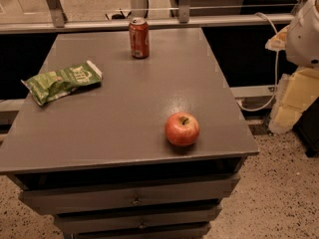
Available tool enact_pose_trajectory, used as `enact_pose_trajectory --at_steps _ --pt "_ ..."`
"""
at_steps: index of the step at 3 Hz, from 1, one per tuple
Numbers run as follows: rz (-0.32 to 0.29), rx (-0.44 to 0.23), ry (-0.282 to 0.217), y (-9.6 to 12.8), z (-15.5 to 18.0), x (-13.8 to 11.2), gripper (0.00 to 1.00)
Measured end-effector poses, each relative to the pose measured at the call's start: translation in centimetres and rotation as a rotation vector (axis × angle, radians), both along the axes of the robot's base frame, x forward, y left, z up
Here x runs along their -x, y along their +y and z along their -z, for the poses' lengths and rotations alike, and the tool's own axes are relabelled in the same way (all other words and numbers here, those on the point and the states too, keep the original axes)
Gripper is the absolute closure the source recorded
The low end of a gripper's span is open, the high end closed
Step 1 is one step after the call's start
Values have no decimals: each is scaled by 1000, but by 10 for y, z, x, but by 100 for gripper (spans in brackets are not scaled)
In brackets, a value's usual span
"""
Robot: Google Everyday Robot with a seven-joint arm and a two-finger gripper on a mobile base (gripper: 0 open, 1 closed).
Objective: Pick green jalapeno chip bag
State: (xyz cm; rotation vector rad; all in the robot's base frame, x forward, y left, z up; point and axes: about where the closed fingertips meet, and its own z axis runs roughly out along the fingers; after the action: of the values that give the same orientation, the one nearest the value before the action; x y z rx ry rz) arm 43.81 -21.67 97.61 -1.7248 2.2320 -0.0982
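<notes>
Waiting off the right side of the table [124, 108], the gripper [291, 101] is held well apart from the green jalapeno chip bag [62, 82].

The bag is laid flat and crinkled near the table's left edge, its whitish end turned toward the middle. A red soda can [139, 38] is stood upright by the far edge, and a red apple [182, 129] is set near the front right corner. The three are spaced well apart, so it is judged that the bag can be approached without the others being disturbed. The gripper is seen below the white arm housing [304, 31]; whether it is released or clenched cannot be told. A reach across to the left is judged to be needed first.
</notes>
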Motion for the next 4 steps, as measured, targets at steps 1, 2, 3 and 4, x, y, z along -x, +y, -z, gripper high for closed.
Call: enact_pose_trajectory --at_steps 1,2,3,4 --pt "0 0 0 0 0 0 0" --pt "-99 -103 12 65 25 -16 0" --pt "-233 -241 15 155 47 -34 0" --pt "-339 -396 -7 243 47 -52 0"
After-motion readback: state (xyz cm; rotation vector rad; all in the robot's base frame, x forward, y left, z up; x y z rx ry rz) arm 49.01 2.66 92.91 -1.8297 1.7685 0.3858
